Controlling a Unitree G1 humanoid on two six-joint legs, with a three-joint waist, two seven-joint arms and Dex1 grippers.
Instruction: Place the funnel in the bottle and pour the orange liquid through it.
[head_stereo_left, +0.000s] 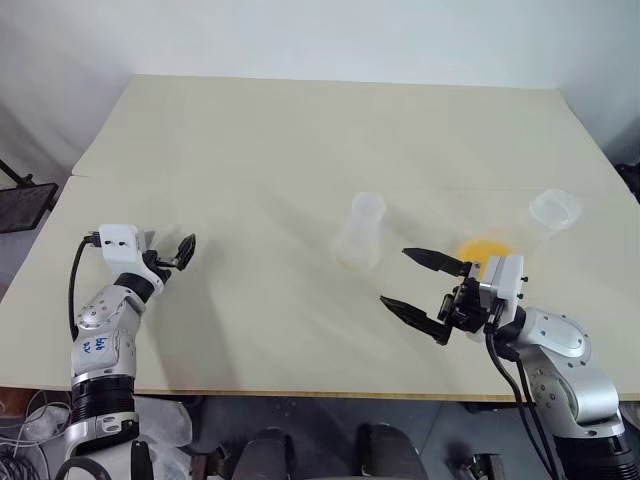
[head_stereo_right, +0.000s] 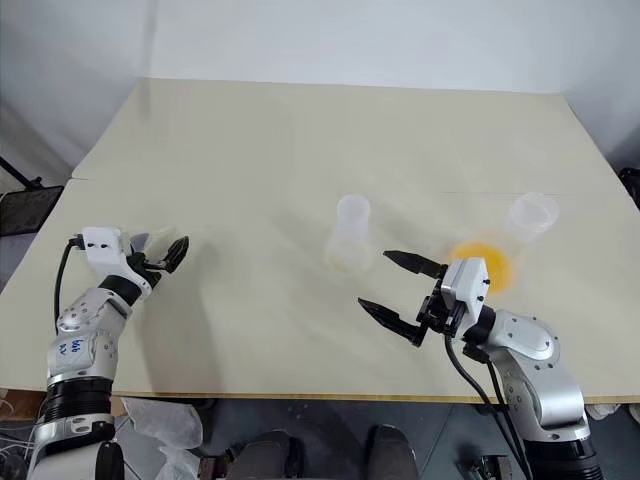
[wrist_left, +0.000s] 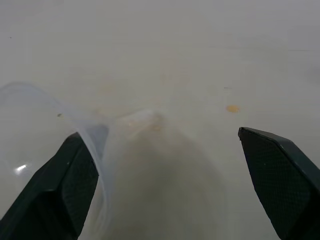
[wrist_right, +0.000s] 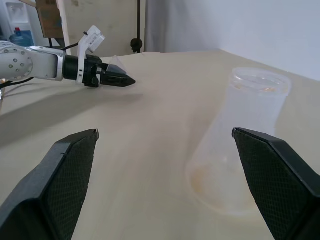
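Left eye view: beige worktop (head_stereo_left: 300, 140) carrying two clear flasks. The bottle (head_stereo_left: 361, 232) stands upright near the middle: conical, broad base, narrow straight neck, round open mouth. It looks almost empty, with only a faint yellowish tint at the base, clearer in the right wrist view (wrist_right: 235, 145).

The second flask (head_stereo_left: 545, 222) stands well to the bottle's right, near the worktop's right edge, with a wider mouth. The orange liquid (head_stereo_left: 484, 247) shows as a round yellow-orange patch at its base. The right arm's wrist covers part of that base, so I cannot see its full outline.

The funnel (wrist_left: 55, 130) is hard to make out. In the left wrist view it is a clear, thin-walled curved rim just beside one finger of the left gripper (head_stereo_left: 172, 254), with a pale cone shape running between the fingers; the stem is not distinguishable. From the head views it is only a faint glassy smear at the left gripper, on the left side of the worktop, well apart from both flasks. I cannot tell if a finger touches the rim.

Left jaws are wide, nothing clamped. Right gripper (head_stereo_left: 420, 290) hovers in front of the bottle, between it and the second flask, jaws spread wide and empty, pointing towards the robot's left. The right wrist view shows the bottle partly behind its right-hand finger, not touching.
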